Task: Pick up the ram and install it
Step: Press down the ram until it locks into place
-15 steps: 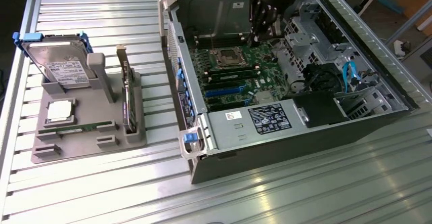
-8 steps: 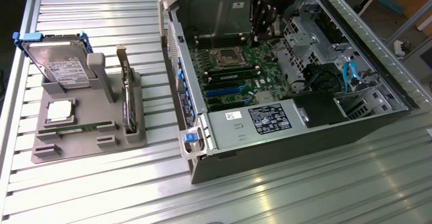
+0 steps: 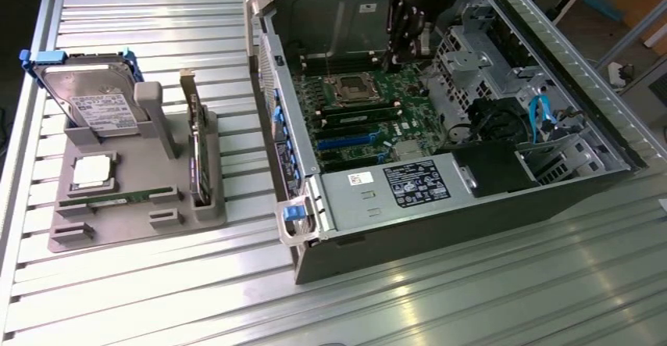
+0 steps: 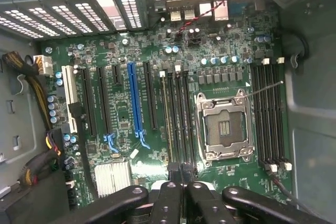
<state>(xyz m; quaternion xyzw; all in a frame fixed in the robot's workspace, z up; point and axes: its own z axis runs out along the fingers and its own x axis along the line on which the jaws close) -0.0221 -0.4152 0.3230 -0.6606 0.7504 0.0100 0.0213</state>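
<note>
One ram, a thin green stick, lies flat in the grey holder at the exterior view's left. A second ram sits edge-up in a slot of the motherboard next to the CPU socket; in the wrist view this ram runs along the black slots. My gripper hangs inside the open computer case, above the board's far end. Its black fingers are pressed together, so the gripper is shut, and I see nothing between them. It hovers over the slots beside the seated stick.
The holder also carries a silver hard drive with blue clips, an upright expansion card and a CPU. Case walls, a drive cage, blue cables and the power supply surround the board.
</note>
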